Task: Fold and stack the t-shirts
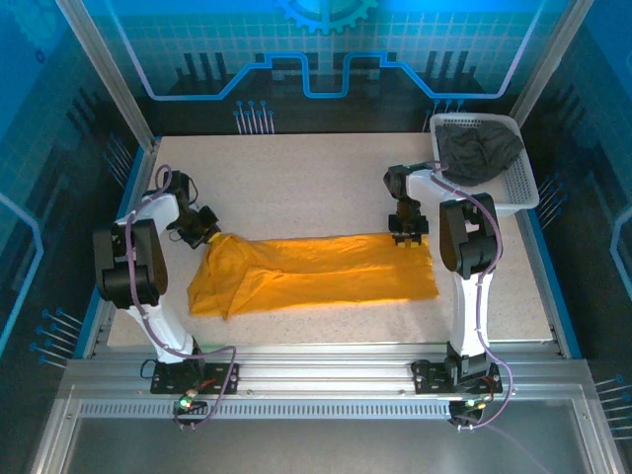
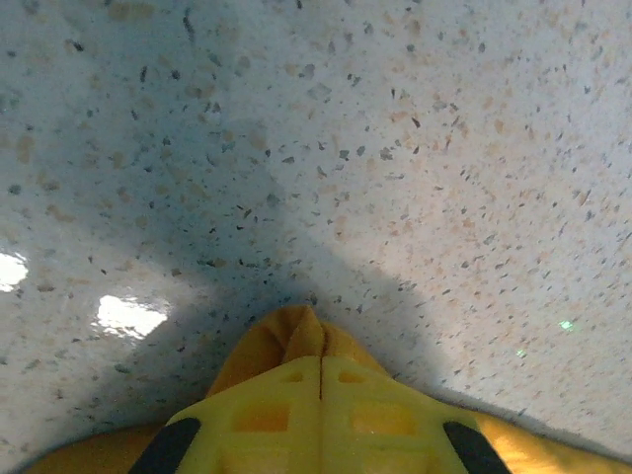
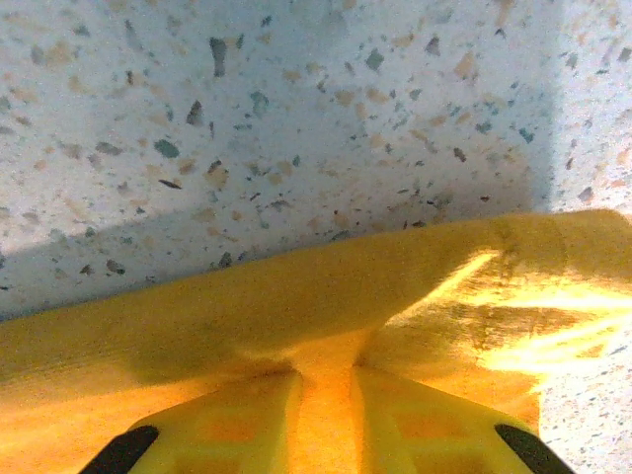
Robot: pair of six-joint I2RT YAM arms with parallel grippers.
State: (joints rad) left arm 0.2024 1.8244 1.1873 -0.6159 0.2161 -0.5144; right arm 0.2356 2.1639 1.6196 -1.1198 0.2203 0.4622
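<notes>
Orange shirt [image 1: 316, 272]: spread low on the table [image 1: 316, 178] as a long band running between the two arms
Grey shirt [image 1: 479, 148]: bunched up in the basket [image 1: 525, 193] at the far right corner
Left gripper [image 1: 202, 234]: clamped on the far left corner, a peak of cloth poking out past its closed fingers [image 2: 257, 420]
Right gripper [image 1: 407, 237]: part open at the far right edge, a fold lying between its fingers
Feel: light, limp cloth — likely to sag and drag wherever it isn't held
Where to hold: corners of the long edge, both ends together — lift evenly so nothing bunches
</notes>
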